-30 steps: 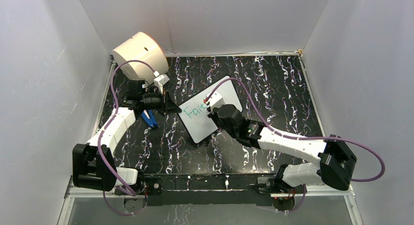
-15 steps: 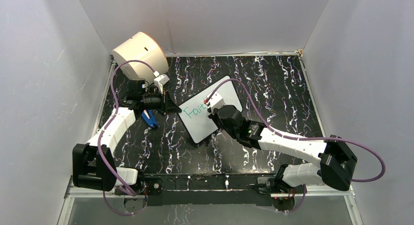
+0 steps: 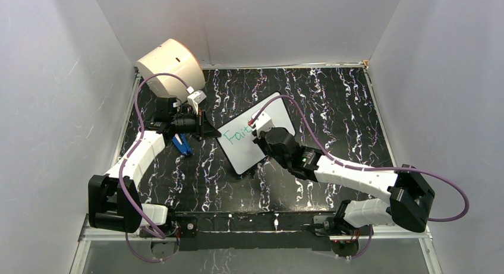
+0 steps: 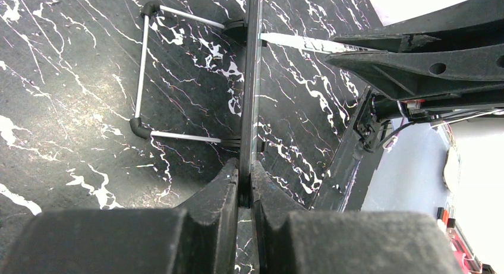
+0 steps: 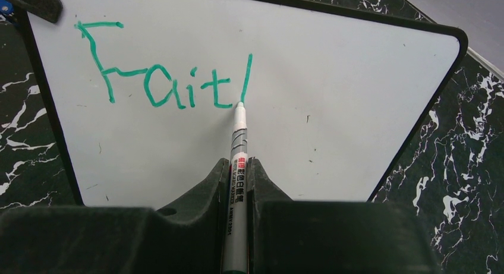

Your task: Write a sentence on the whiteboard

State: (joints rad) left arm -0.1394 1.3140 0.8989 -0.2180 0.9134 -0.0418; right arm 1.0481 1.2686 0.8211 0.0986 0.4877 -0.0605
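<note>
Mid desk [image 3: 345, 107], left end effector [image 4: 245, 170] clamps the whiteboard [image 5: 333, 107] edge; right end effector [image 5: 238, 167] grips a marker [image 5: 239, 137], tip seemingly touching the sentence [image 5: 160, 84].

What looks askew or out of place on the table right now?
Nothing spilled or broken. The whiteboard sits skewed to the table edges, its edge pinched in the left end effector. A small blue thing lies beside the left arm. The cream drum in the far left corner appears tipped on its side.

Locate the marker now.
Right wrist view: the marker, clamped in the right gripper, has its tip on the whiteboard at the end of the green lettering.
</note>
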